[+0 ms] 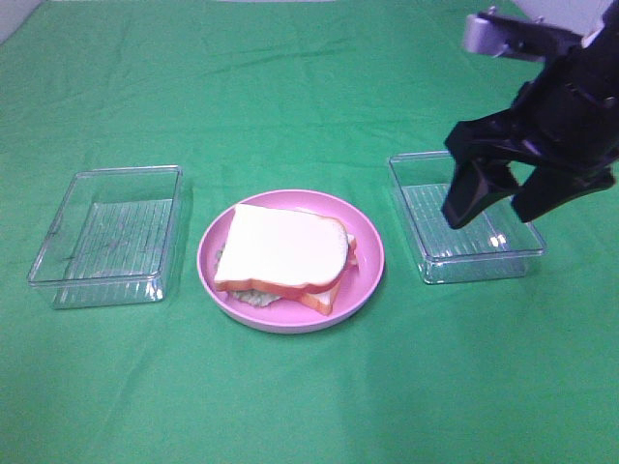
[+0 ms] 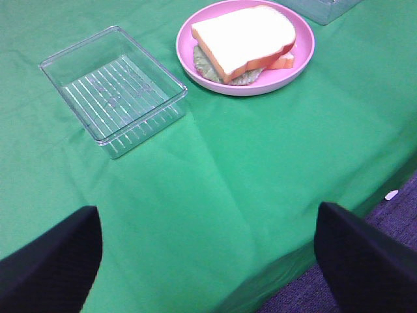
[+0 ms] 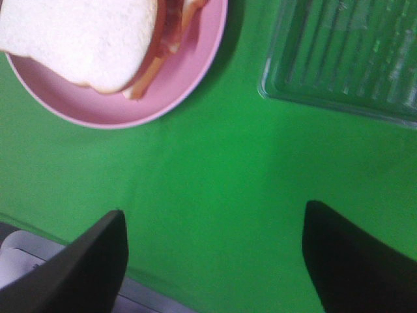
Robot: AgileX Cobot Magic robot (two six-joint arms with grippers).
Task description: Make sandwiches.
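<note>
A stacked sandwich (image 1: pixel 282 255) lies on a round pink plate (image 1: pixel 370 261) at the table's middle: white bread with orange-brown crust on top, pale green lettuce (image 1: pixel 250 298) showing at its front, reddish bacon at its right edge. It also shows in the left wrist view (image 2: pixel 244 42) and the right wrist view (image 3: pixel 91 42). My right gripper (image 1: pixel 493 211) is open and empty, raised above the right clear tray (image 1: pixel 474 259). My left gripper (image 2: pixel 208 261) is open and empty, back near the table's front edge, out of the exterior view.
A clear plastic tray (image 1: pixel 108 237) stands left of the plate, empty; it also shows in the left wrist view (image 2: pixel 114 88). The right tray also shows in the right wrist view (image 3: pixel 345 59). A green cloth (image 1: pixel 309 387) covers the table.
</note>
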